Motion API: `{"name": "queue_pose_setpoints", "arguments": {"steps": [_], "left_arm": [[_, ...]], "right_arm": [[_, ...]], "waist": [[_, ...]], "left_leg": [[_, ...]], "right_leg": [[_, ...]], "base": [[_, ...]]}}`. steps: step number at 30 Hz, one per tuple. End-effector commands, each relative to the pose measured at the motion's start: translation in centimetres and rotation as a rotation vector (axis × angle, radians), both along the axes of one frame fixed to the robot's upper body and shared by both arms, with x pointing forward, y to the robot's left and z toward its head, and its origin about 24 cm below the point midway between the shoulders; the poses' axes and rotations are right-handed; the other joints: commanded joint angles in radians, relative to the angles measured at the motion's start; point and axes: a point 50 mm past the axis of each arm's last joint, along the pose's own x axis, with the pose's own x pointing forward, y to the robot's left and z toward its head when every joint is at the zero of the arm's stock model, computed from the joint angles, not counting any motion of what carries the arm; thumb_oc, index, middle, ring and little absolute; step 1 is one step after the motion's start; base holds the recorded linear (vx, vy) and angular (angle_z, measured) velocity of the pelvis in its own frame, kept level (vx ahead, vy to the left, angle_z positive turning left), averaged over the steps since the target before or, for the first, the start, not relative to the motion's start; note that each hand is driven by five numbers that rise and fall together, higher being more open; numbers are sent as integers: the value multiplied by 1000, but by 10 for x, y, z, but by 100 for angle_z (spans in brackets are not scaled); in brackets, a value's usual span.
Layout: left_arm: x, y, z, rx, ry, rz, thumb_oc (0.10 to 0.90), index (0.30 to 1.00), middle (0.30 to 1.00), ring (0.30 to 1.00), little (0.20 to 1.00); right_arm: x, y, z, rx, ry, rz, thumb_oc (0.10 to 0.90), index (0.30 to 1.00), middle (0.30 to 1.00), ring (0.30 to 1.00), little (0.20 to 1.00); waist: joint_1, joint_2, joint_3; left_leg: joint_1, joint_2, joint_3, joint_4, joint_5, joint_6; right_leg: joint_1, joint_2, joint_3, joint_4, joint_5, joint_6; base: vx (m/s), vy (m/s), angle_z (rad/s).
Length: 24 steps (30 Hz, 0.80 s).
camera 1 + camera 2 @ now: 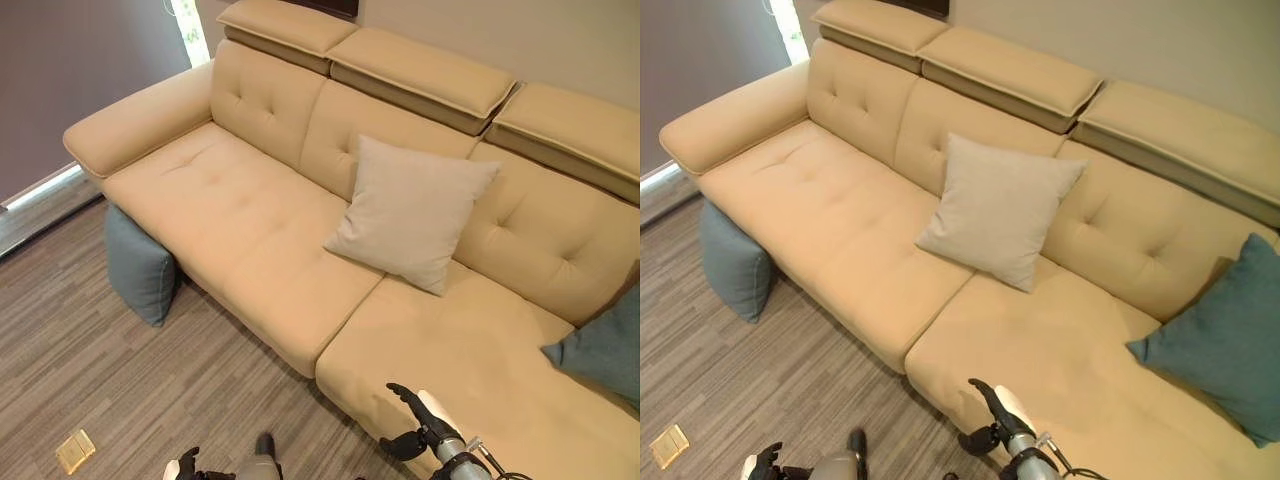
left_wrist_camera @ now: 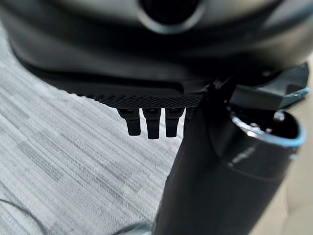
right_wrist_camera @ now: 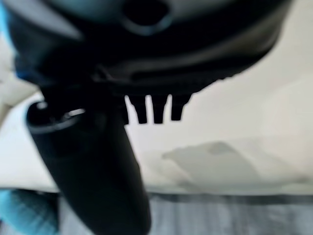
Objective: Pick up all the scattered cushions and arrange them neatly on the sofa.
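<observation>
I count two cushions on the cream tufted leather sofa [image 1: 250, 240]: a pale beige square cushion [image 1: 410, 210] leaning upright on the backrest and a teal cushion [image 1: 1225, 335] at the far right end. One teal cushion [image 1: 140, 265] sits on the striped grey floor [image 1: 90, 370] against the sofa's left end. My left hand [image 1: 185, 465] and right hand [image 1: 415, 420] hang loose-fingered, holding nothing.

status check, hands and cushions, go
Left robot hand and right robot hand open, empty. Beige cushion and teal cushion on sofa. Second teal cushion on floor at sofa's end.
</observation>
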Motion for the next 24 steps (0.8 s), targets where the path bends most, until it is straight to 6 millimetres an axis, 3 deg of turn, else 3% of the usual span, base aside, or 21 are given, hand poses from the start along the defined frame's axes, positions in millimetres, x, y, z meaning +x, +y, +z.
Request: {"name": "queue_pose_setpoints", "arguments": {"steps": [1,2,3,4,5,8,14,24], "left_arm": [[11,-25,-2,-53,-37,-52,800,900,900,900,900],[14,-24,-2,-38,-28,-88,800,900,900,900,900],[14,-24,-2,-38,-28,-87,800,900,900,900,900],[18,-22,-1,-33,-32,-95,800,900,900,900,900],[19,-21,0,-27,-35,-104,800,900,900,900,900],[10,-16,-2,-20,2,-108,800,900,900,900,900],[-8,-9,-5,-14,68,-75,800,900,900,900,900],[2,-8,-3,-5,53,-136,800,900,900,900,900]], "right_arm": [[43,24,32,133,-212,35,800,900,900,900,900],[42,23,32,111,-206,59,800,900,900,900,900],[42,23,32,111,-206,60,800,900,900,900,900],[43,24,35,93,-223,92,800,900,900,900,900],[44,26,35,81,-229,111,800,900,900,900,900],[55,36,43,65,-275,174,800,900,900,900,900],[61,53,46,93,-295,210,800,900,900,900,900],[57,74,35,64,-251,296,800,900,900,900,900]], "waist": [[-9,-12,-12],[-35,-16,-12],[-38,-16,-12],[-48,-17,-15],[-47,-16,-19],[-22,-15,-26],[20,-27,-33],[86,-46,-15]], "left_leg": [[189,72,69,-69,-133,-98],[190,109,206,-54,-133,-113],[189,109,204,-53,-132,-114],[191,140,279,-58,-112,-127],[189,150,290,-66,-97,-140],[202,100,244,-123,-136,-132],[221,51,197,-188,-137,-99],[194,-8,120,-164,-178,-51]], "right_leg": [[-118,24,-6,-4,9,25],[-101,2,-85,-8,7,27],[-100,2,-88,-9,8,27],[-93,-7,-135,-27,19,28],[-84,-8,-160,-42,26,25],[-63,-13,-190,-68,49,37],[-41,-28,-205,-79,73,57],[-43,-99,-244,-9,86,101]], "base": [[-63,72,157],[-20,43,148],[-69,83,188],[-58,62,208],[-43,113,173],[18,159,76],[23,160,42],[11,190,23]]}}
